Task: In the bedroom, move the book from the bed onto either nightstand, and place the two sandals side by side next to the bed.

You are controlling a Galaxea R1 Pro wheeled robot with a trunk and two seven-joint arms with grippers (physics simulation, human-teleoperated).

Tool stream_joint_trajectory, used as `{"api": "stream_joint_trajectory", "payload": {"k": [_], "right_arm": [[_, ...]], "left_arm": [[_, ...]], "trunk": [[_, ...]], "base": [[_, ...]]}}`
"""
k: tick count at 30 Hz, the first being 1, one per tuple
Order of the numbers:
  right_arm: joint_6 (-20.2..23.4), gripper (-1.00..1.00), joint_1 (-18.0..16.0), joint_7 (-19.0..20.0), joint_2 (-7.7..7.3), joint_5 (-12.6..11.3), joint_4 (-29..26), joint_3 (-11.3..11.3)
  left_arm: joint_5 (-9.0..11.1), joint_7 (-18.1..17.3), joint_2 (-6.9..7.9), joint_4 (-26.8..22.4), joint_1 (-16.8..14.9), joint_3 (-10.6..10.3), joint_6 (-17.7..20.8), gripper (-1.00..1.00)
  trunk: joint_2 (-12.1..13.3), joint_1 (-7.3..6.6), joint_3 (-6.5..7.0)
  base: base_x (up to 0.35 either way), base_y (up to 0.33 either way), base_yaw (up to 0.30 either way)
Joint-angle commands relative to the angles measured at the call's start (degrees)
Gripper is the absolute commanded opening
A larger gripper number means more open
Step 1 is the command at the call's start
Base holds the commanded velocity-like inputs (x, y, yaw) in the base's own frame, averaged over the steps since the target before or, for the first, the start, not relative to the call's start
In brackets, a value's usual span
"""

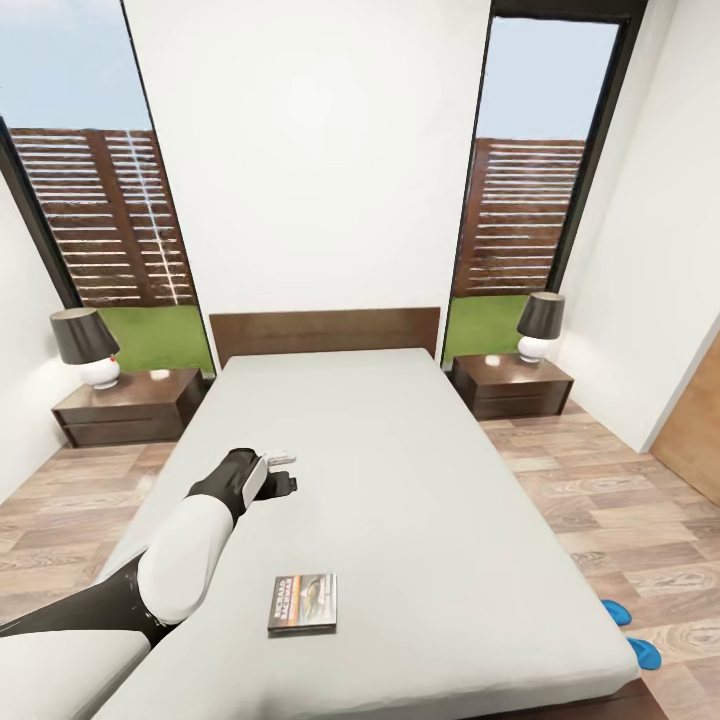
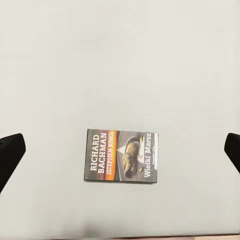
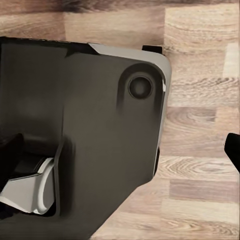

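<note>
Far left of the head view: one dark nightstand with a lamp on top, well apart from everything else. A bit to the right, near the middle left: the left gripper, up over the pale bed, touching nothing. Wide open, judging by the left wrist view, with one dark fingertip at each side edge and nothing between but mattress and book. Lower middle of the head view: the book, lying flat on the bed close to the foot edge, not yet picked up; plain to read in the left wrist view, lower middle. Thin and flat, so hard to get fingers under. Could slide on the smooth sheet if pushed from one side only, and could slip off the near edge onto the floor. Could also bend or flop open if pinched by just the cover. Might get missed if the fingers come down off to one side. Further right, upper right of the head view: the other nightstand, also far from the book, so a long carry and a chance to drop it. Lower right corner: two blue sandals on the wood floor beside the bed, partly hidden by the mattress, easy to bump with the base. Right gripper: one dark tip at each side edge of its own view, so it is open.
</note>
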Motion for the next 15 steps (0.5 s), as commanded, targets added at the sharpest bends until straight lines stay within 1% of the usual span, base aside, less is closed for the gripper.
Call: {"api": "stream_joint_trajectory", "payload": {"k": [1, 2, 3, 4, 6, 15], "right_arm": [[-0.39, 1.0, 0.32, 0.12, -0.14, 0.55, 0.21, -0.47], [-0.38, 1.0, 0.74, 0.11, -0.25, 0.54, 0.21, -0.49], [-0.38, 1.0, 1.57, 0.11, -0.68, 0.51, 0.21, -0.53], [-0.38, 1.0, 1.57, 0.11, -0.68, 0.51, 0.21, -0.53], [-0.35, 1.0, 2.68, 0.11, -1.45, 0.4, 0.21, -0.56], [-0.33, 1.0, 5.04, 0.08, -3.61, 0.19, 0.24, -0.69]], "left_arm": [[0.29, 0.34, -0.05, -0.07, -0.05, 0.2, 0.23, 1.0], [0.29, 0.35, -0.05, -0.07, -0.05, 0.2, 0.23, 1.0], [0.29, 0.36, -0.05, -0.06, -0.05, 0.2, 0.23, 1.0], [0.29, 0.36, -0.05, -0.06, -0.05, 0.2, 0.23, 1.0], [0.29, 0.37, -0.05, -0.06, -0.05, 0.2, 0.23, 1.0], [0.29, 0.38, -0.05, -0.05, -0.05, 0.2, 0.23, 1.0]], "trunk": [[-0.13, 0.04, -0.13], [-0.13, 0.04, -0.13], [-0.13, 0.04, -0.13], [-0.13, 0.04, -0.13], [-0.13, 0.04, -0.13], [-0.13, 0.04, -0.13]], "base": [[0.025, 0.0, 0.0], [0.02, 0.0, 0.0], [0.013, 0.0, 0.0], [0.013, 0.0, 0.0], [0.007, 0.0, 0.0], [0.002, 0.0, 0.0]]}}
